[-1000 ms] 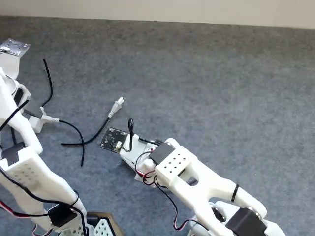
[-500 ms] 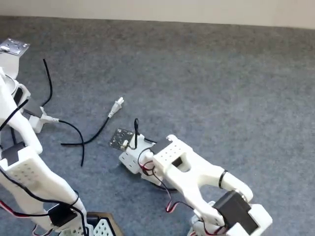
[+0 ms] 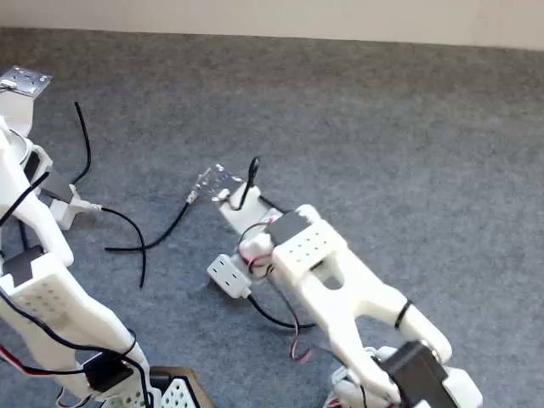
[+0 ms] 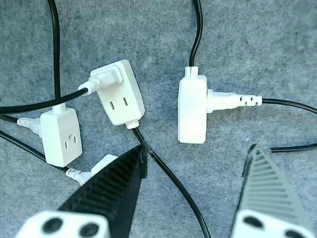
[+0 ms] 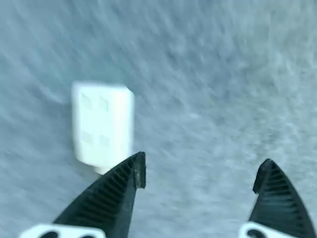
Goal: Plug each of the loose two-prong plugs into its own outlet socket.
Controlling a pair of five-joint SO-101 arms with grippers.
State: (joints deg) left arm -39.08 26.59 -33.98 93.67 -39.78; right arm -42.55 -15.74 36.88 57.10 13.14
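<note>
Near the high view's centre, the right gripper (image 3: 214,178) is hovering, jaws spread, some way from the loose plug (image 3: 193,196), with one outlet socket (image 3: 229,275) lying lower in the frame. The left gripper (image 4: 198,148), jaws likewise spread, is hanging over cabled white sockets (image 4: 119,96).

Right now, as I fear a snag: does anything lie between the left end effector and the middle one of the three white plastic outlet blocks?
Only a thin black cord: it leaves the middle white plastic outlet block and crosses the grey carpet through the gap of the open left end effector. Nothing else visible.
</note>
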